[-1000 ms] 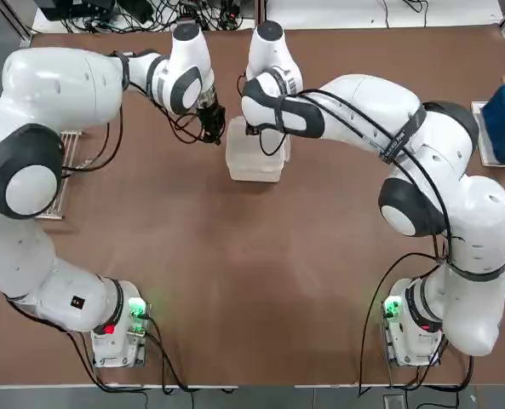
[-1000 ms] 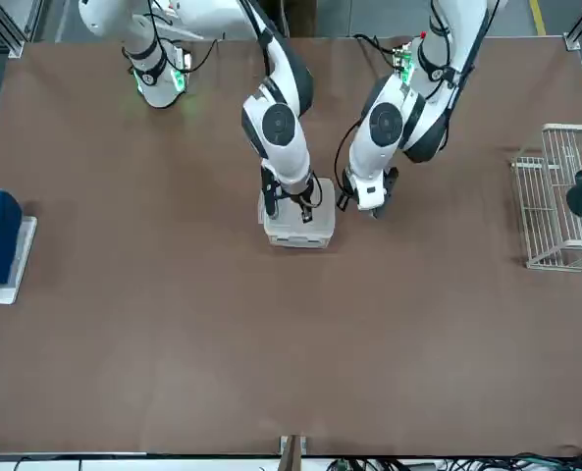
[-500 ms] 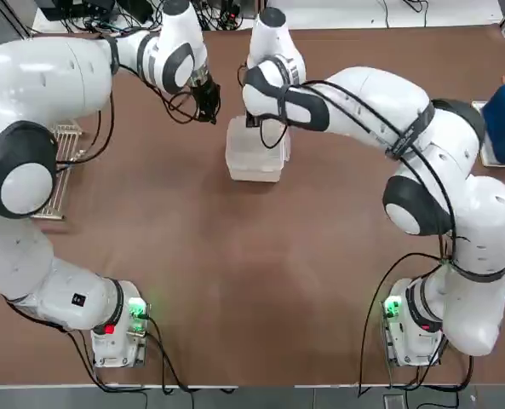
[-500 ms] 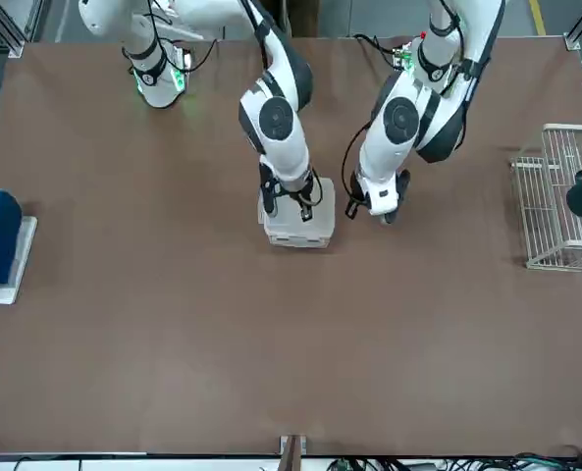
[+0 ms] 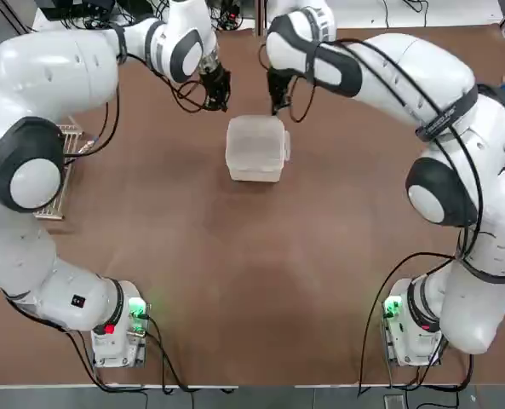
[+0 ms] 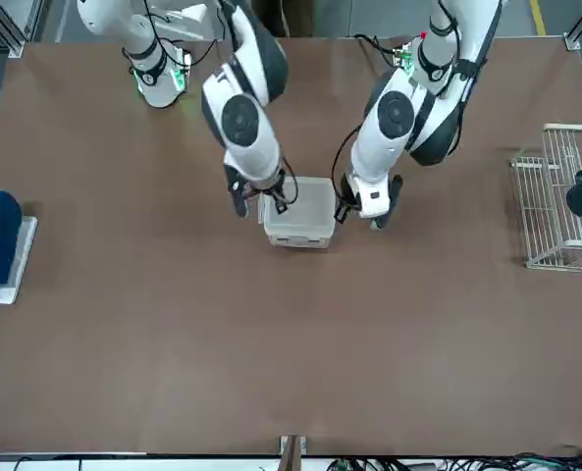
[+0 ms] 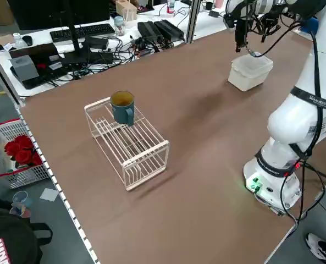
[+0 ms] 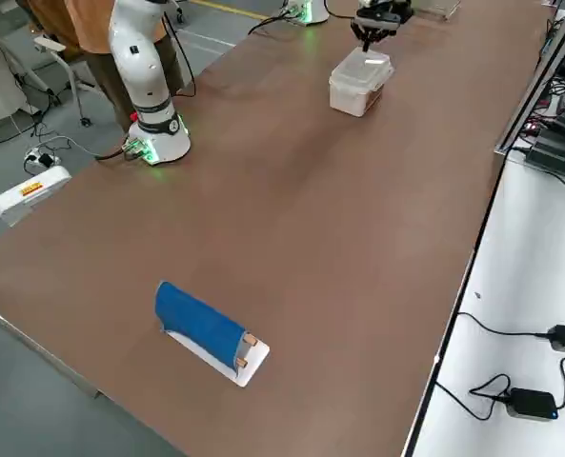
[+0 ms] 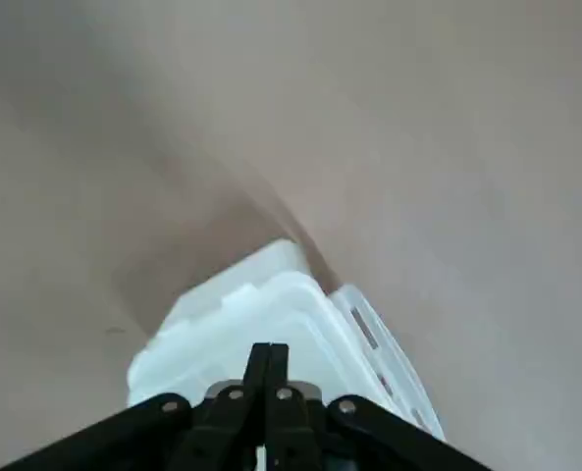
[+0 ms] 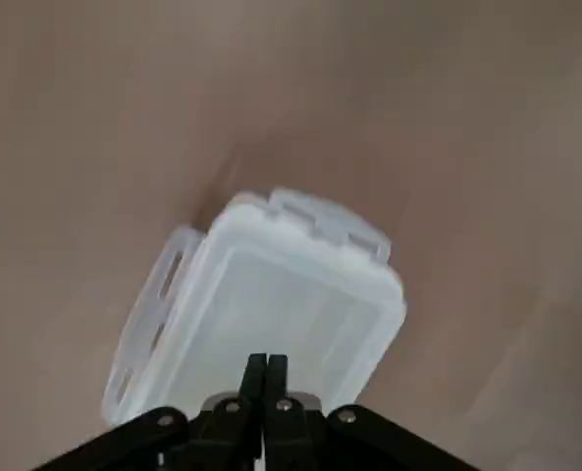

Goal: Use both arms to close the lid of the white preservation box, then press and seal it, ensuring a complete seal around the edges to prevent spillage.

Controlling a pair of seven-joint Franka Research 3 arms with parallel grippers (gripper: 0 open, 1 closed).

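The white preservation box [image 5: 255, 148] stands at the far middle of the table with its lid [image 10: 281, 294] lying flat on top. My left gripper [image 5: 219, 95] hangs shut just beyond the box's far-left corner, above it and holding nothing. My right gripper [image 5: 277, 100] hangs shut over the far-right corner, also apart from the box. In the front view the box [image 6: 301, 211] sits between the right gripper [image 6: 241, 203] and the left gripper [image 6: 377, 218]. Both wrist views look down past closed fingertips [image 9: 267, 353] [image 10: 266, 364] onto the lid, whose clip tabs [image 10: 328, 222] show along the edges.
A white wire rack [image 5: 58, 170] stands at the table's left edge, with a teal mug [image 7: 122, 106] on it. A blue block on a white base [image 6: 1, 240] lies at the right edge. Cables and desk gear [image 7: 113, 38] lie beyond the far side.
Both grippers have risen and drawn away from the box toward the far side. The right one has come off the lid's far edge. The box has not moved.
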